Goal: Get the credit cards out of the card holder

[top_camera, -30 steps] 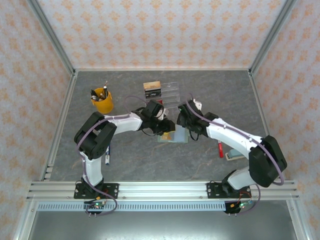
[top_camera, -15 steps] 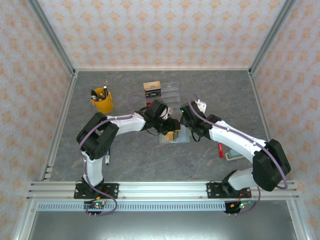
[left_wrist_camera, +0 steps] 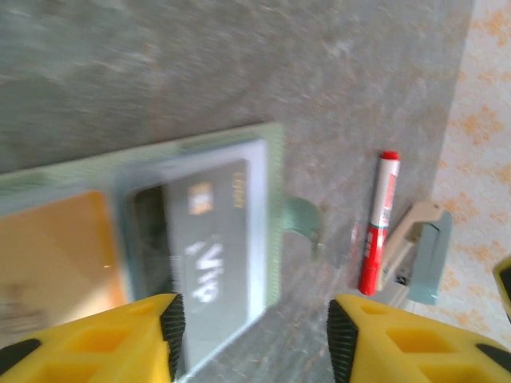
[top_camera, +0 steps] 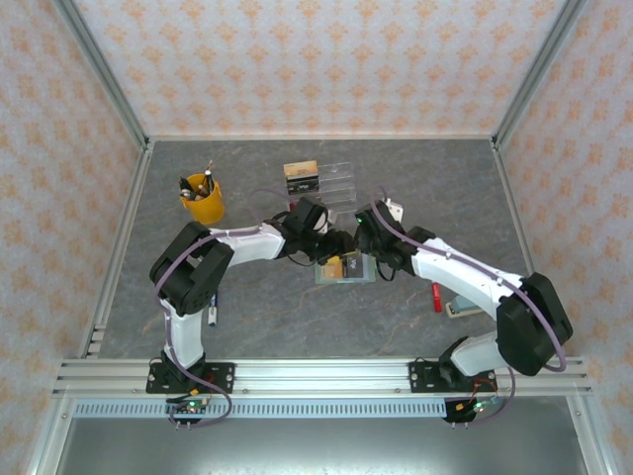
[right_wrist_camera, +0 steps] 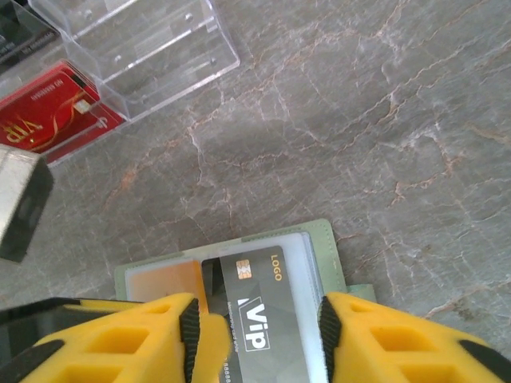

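The sage-green card holder (top_camera: 348,276) lies open and flat on the table. A black VIP card (right_wrist_camera: 259,311) sits in its right clear sleeve and a tan-orange card (right_wrist_camera: 160,281) in its left one. Both also appear in the left wrist view, the black card (left_wrist_camera: 209,231) and the orange card (left_wrist_camera: 56,247). My right gripper (right_wrist_camera: 257,335) is open just above the holder (right_wrist_camera: 323,243), its fingers on either side of the black card. My left gripper (left_wrist_camera: 251,339) is open over the holder's (left_wrist_camera: 275,207) edge, holding nothing. A red card (right_wrist_camera: 48,120) lies in the clear tray.
The clear acrylic tray (top_camera: 336,181) stands just behind the holder with a dark card (top_camera: 301,176) at its left end. A yellow pen cup (top_camera: 203,201) is at the back left. A red marker (left_wrist_camera: 377,223) and a stapler (left_wrist_camera: 421,249) lie right of the holder.
The left jaws have opened wider and the right jaws have narrowed a little. The orange and black cards in the open holder now show between the two grippers.
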